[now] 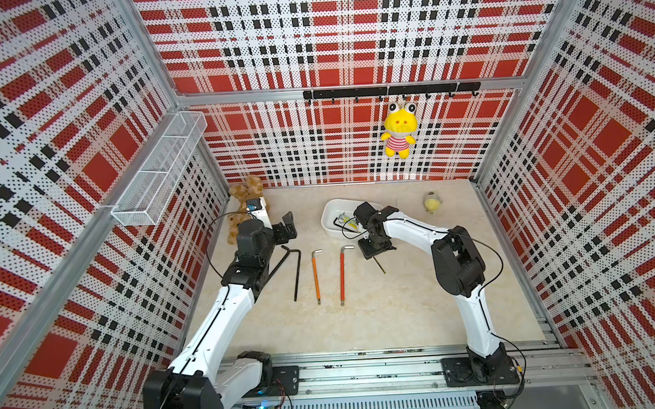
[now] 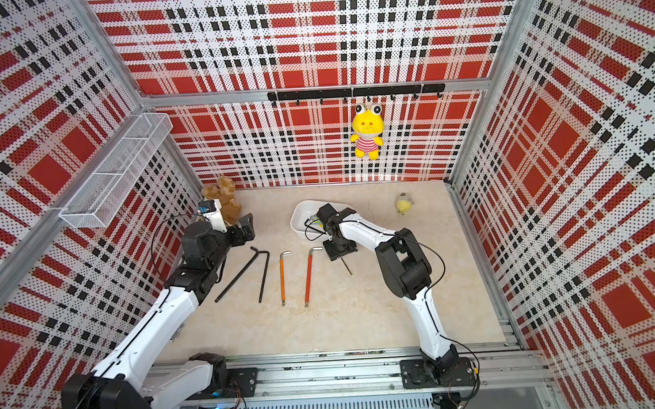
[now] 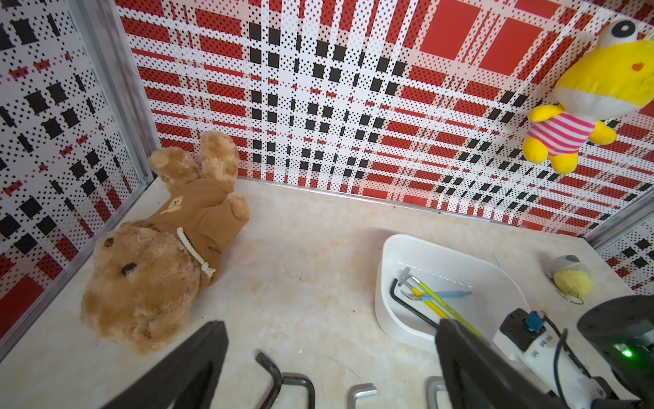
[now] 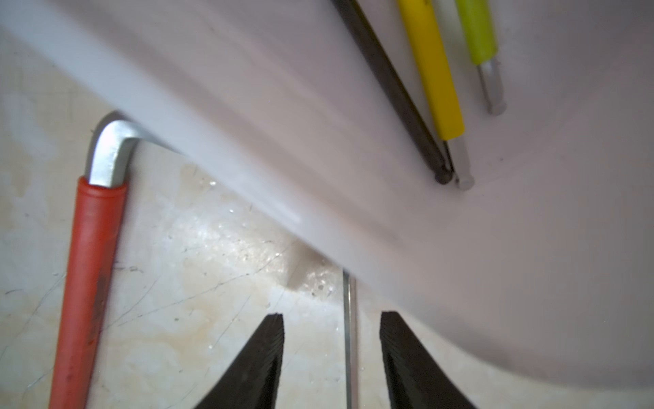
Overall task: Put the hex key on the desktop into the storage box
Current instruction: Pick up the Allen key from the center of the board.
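Observation:
A thin silver hex key (image 4: 348, 336) lies on the beige desktop (image 1: 380, 317) close against the white storage box (image 1: 330, 216). My right gripper (image 4: 332, 315) is lowered over the key and stands open, a jaw on each side with a gap to both. In both top views the key's far end (image 1: 378, 264) (image 2: 346, 266) pokes out from under that gripper (image 1: 373, 249). A red-handled key (image 1: 342, 277), an orange one (image 1: 316, 276) and two black ones (image 2: 264, 276) lie in a row on the desktop. My left gripper (image 3: 331, 322) hangs wide open and empty above their bent ends.
Several keys (image 3: 439, 301) lie inside the box. A brown teddy bear (image 3: 159, 255) lies in the back left corner, a small yellow plush (image 1: 432, 202) at back right. A yellow frog plush (image 1: 399, 130) hangs on the back wall, a wire-mesh basket (image 1: 161, 171) on the left wall.

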